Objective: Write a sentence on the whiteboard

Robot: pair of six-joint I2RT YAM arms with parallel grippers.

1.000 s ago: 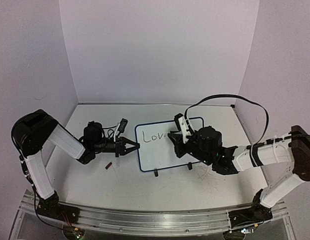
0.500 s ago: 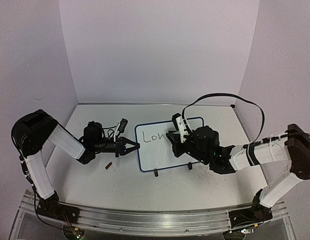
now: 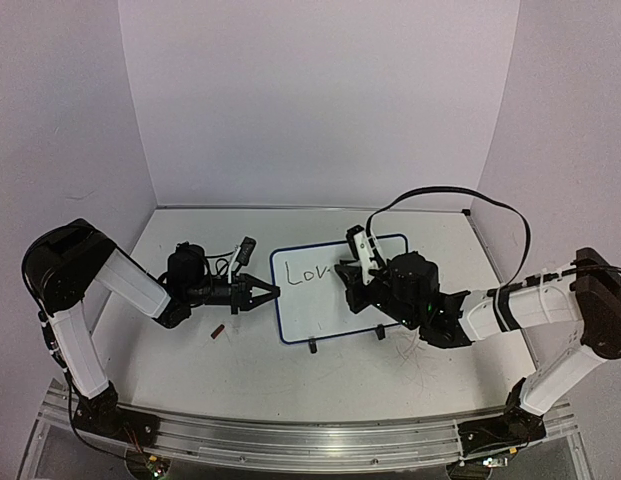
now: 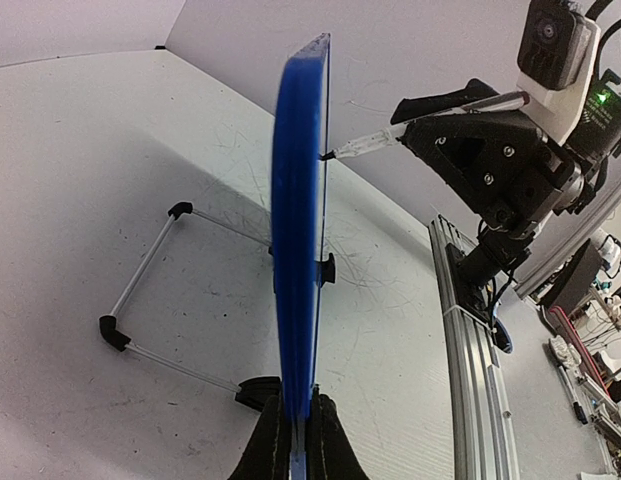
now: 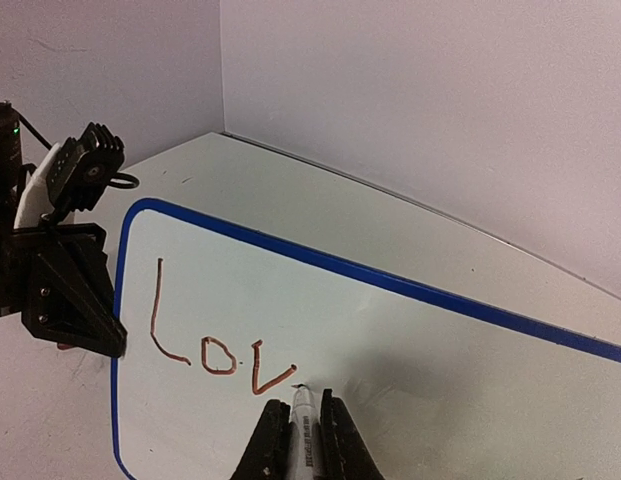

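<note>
The whiteboard (image 3: 310,305) — a smooth white rectangle with a blue rim and rounded corners — stands in the middle of the scuffed white table (image 3: 250,370), propped on thin wire legs with small black feet (image 3: 313,347). The left gripper (image 4: 297,440) is clamped on the board's left edge. The right gripper (image 5: 298,432) is closed around a slim marker (image 5: 303,408), whose tip touches the board just after the reddish-brown lettering (image 5: 215,345) — it reads "Lov".
</note>
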